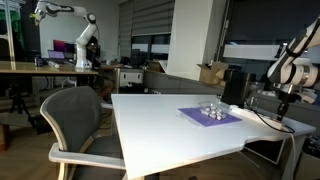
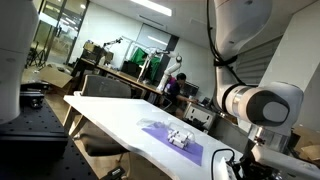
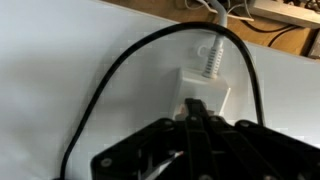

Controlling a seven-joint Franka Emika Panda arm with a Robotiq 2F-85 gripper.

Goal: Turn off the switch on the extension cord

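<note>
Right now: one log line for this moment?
gripper: shut, above extension cord near its cable end | contact: cannot tell | switch: not visible | purple mat: apart from gripper

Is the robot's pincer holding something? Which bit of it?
No, nothing is held. In the wrist view the black pincer is shut, with its tips at the cable end of the flat white power strip.

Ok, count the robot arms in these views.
2. The working arm reaches down at the white table's end, beside the purple mat. Another white arm stands on the wooden bench in the background. Others may be hidden.
</note>
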